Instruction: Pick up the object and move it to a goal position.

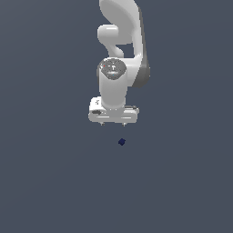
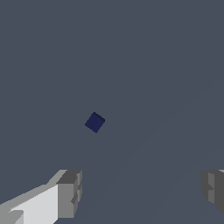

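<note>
**Gripper spread wide, cube lying free**

From my station I see the white arm reaching down over a flat grey-blue surface, with the gripper at its lower end. The jaws are released — in the wrist view the two grey fingers stand far apart with nothing between them.

The tiny dark navy-blue cube rests alone on the surface. In the exterior view it shows just below the gripper and a touch toward the exterior view's right, clearly apart from the fingertips. Through the wrist camera I see the cube turned corner-on like a small diamond — ahead of the open fingers, not between them, and touching neither.
</note>
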Available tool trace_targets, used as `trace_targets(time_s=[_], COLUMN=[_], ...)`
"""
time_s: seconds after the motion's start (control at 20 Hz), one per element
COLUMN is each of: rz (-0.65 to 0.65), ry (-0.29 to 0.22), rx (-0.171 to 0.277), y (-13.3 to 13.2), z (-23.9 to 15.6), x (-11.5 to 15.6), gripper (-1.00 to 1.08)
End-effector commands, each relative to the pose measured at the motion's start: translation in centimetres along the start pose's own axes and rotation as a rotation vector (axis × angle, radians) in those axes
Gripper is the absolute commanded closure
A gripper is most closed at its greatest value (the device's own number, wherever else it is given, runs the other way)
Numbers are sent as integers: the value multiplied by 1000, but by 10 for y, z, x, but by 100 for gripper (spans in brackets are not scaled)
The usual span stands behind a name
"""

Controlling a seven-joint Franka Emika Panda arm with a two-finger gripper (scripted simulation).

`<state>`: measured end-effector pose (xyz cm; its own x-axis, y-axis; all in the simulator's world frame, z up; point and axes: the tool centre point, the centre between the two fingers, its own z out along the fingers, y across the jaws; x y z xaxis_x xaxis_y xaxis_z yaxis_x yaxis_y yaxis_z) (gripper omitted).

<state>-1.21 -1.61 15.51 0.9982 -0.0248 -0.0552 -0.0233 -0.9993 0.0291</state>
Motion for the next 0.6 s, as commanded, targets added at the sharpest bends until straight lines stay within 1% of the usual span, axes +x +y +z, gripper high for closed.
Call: trace_targets(time_s=[0.0,0.55], rz=[0,-42], ry=[0,12], rx=[0,-4], y=[0,3], z=[0,-9], x=[0,8], gripper=[-92,-92])
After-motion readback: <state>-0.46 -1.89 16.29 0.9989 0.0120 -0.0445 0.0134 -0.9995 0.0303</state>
